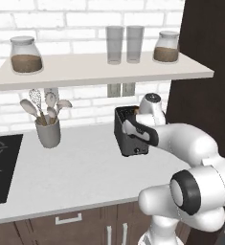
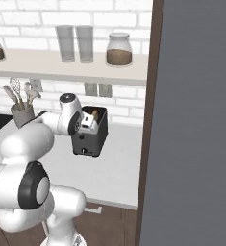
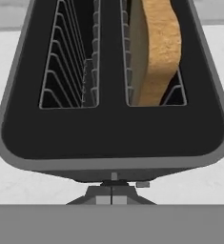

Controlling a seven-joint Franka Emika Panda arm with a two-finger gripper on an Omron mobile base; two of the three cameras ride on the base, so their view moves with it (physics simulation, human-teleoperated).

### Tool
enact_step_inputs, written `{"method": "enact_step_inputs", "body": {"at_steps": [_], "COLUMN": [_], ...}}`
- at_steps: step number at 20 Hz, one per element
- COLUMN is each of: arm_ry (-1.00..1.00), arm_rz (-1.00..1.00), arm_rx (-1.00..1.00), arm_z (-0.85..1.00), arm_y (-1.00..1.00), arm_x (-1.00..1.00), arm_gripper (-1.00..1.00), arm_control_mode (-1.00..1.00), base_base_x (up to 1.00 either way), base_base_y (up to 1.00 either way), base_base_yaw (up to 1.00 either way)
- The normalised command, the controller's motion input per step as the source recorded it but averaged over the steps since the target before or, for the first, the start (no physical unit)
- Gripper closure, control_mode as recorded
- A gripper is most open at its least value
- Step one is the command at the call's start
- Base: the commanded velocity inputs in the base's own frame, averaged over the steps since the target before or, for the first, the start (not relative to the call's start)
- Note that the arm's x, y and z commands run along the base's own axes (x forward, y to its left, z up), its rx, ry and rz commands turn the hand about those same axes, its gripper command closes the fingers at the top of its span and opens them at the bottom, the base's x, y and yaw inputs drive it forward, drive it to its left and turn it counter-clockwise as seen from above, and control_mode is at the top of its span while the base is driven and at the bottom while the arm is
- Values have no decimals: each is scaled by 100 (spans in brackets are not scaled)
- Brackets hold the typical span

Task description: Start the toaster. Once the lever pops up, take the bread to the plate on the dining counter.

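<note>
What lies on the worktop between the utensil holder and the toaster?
Nothing: in the left base view the white worktop is bare between the utensil holder and the toaster.

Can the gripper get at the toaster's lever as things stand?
Probably yes: the shut gripper hangs just in front of the toaster's narrow front, nothing between them. The bread sits in the other slot, clear of it.
</note>
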Motion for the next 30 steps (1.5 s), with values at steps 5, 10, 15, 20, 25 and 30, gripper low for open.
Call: {"method": "enact_step_inputs", "body": {"at_steps": [5, 10, 15, 20, 25, 30], "arm_ry": [10, 8, 9, 13, 6, 0], "arm_rz": [-1, -1, 0, -1, -2, -4], "arm_rx": [0, 0, 0, 0, 0, 0], "arm_z": [-47, -56, -83, -100, -100, -96], "arm_y": [0, 0, 0, 0, 1, 5], "arm_x": [3, 3, 10, 0, -15, -18], "arm_gripper": [100, 100, 100, 100, 100, 100], "arm_control_mode": [-100, -100, -100, -100, -100, -100], "base_base_x": [0, 0, 0, 0, 0, 0], "base_base_y": [0, 0, 0, 0, 0, 0], "base_base_yaw": [0, 0, 0, 0, 0, 0]}}
